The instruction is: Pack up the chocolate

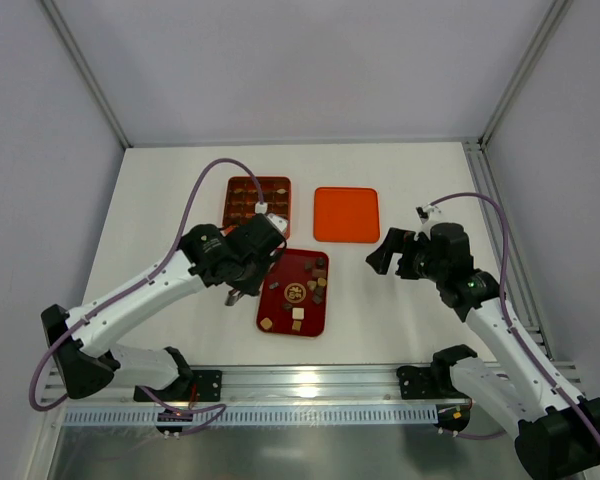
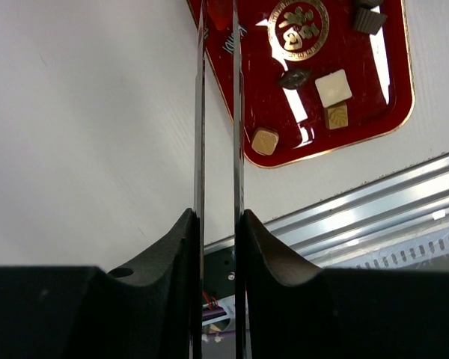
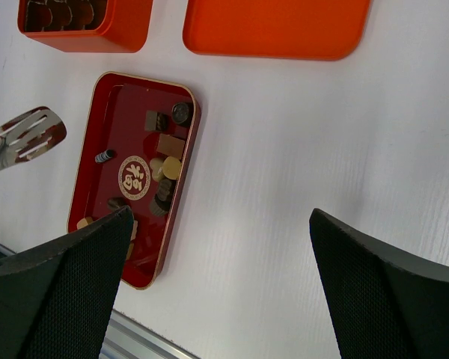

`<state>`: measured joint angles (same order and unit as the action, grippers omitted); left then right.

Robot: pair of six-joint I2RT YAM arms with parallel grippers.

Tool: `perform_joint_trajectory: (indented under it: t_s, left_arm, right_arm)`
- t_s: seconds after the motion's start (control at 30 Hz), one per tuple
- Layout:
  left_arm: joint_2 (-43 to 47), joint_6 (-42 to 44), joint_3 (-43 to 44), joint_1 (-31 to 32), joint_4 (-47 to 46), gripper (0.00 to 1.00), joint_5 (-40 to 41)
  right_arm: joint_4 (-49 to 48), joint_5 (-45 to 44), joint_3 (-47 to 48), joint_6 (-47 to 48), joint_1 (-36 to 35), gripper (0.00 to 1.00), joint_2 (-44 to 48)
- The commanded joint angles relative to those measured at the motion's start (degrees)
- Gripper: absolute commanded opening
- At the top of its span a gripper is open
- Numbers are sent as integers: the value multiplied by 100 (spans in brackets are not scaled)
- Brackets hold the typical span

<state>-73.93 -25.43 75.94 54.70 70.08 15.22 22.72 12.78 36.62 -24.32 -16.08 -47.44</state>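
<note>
Several small chocolates, dark, tan and cream, lie in the dark red tray [image 1: 278, 305]. The left wrist view shows a cream square [image 2: 334, 87], two tan pieces [image 2: 336, 116] [image 2: 265, 140] and dark ones [image 2: 294, 78]. My left gripper [image 1: 238, 290] [image 2: 218, 217] is shut on metal tongs [image 2: 200, 112] at the tray's left edge. The tong tips [image 3: 26, 134] hover just left of the tray, and I cannot tell if they hold anything. My right gripper [image 1: 385, 255] [image 3: 221, 213] is open and empty, above bare table right of the tray [image 3: 90, 172].
An orange box with a grid of cells [image 1: 257, 200] stands behind the tray with dark pieces in some cells [image 3: 60, 15]. Its flat orange lid [image 1: 346, 214] [image 3: 277, 26] lies to the right. The aluminium rail [image 1: 310, 385] runs along the near edge.
</note>
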Motion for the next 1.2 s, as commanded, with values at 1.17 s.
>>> perform_joint_trajectory:
  t_s: [1.17]
  left_arm:
    - [-2793, 856, 2522, -3140, -1392, 25, 341]
  right_arm:
    - [-418, 208, 451, 164, -36, 100, -679]
